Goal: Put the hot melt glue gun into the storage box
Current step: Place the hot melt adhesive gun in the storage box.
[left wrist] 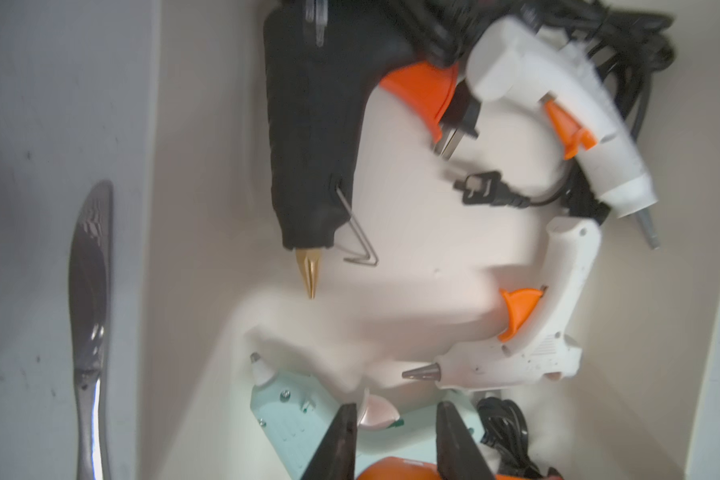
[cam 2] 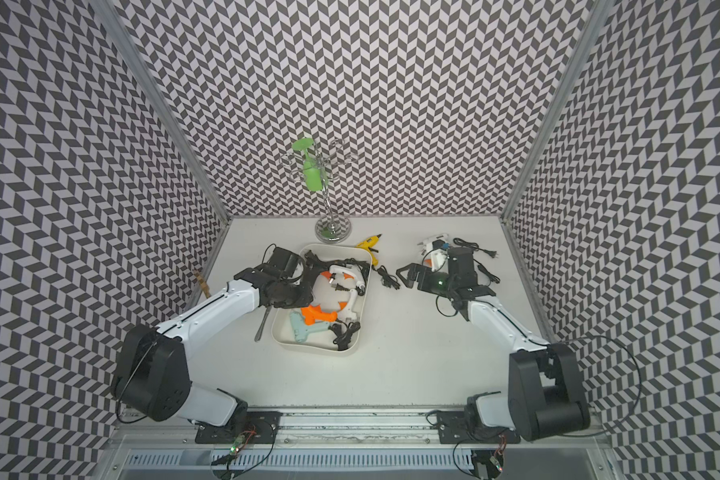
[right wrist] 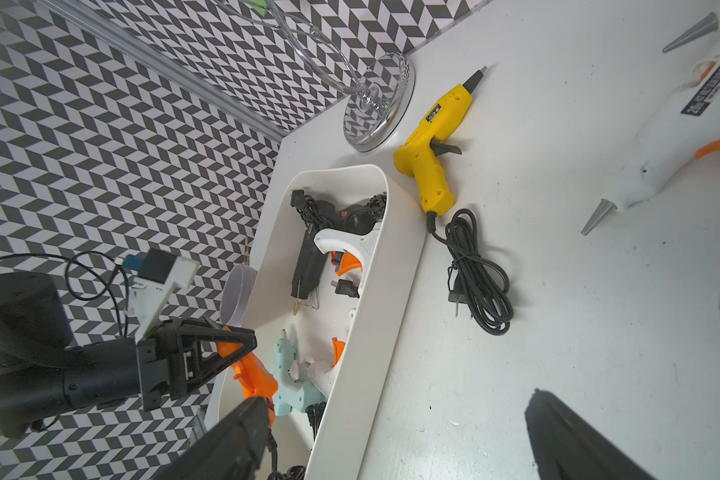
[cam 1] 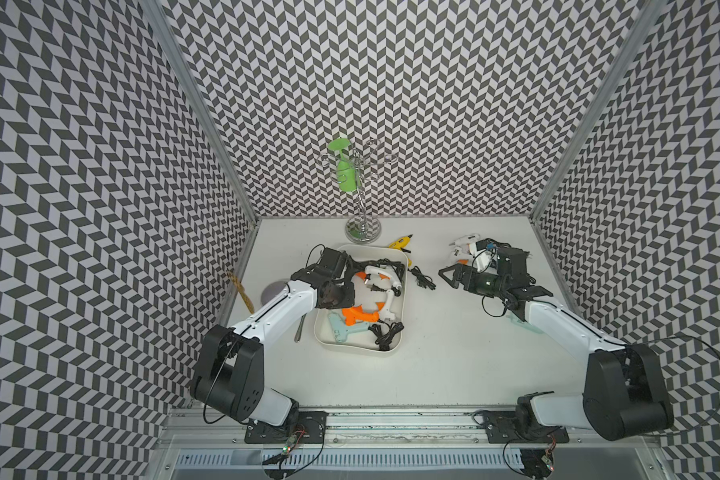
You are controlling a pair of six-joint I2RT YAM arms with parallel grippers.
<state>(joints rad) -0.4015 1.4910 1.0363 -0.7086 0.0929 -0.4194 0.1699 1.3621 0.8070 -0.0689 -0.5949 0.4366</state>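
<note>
White table with the storage box just off centre toward 9 o'clock, its long axis running 12 to 6. At the box's 12 o'clock, by the back wall, we see a chrome stemware rack with a green goblet hanging upside down on it. The left gripper is down in the box's 6 o'clock half. Its jaws are narrowed onto the orange glue gun, whose body fills the gap between the fingers and sits over the mint glue gun. The right gripper hovers above bare table at the box's 3 o'clock, clear of it, jaws spread wide with nothing in them. The black glue gun lies at the box's 12 o'clock end, nozzle toward 6. The boxed white glue guns lie along the 3 o'clock wall. Outside the box, the yellow glue gun is just beside the 1 o'clock corner and the loose white glue guns are at the table's 2 o'clock. The yellow gun's coiled black cord lies at the box's 2 o'clock side. A table knife lies just beside the box's 8 o'clock side.
</note>
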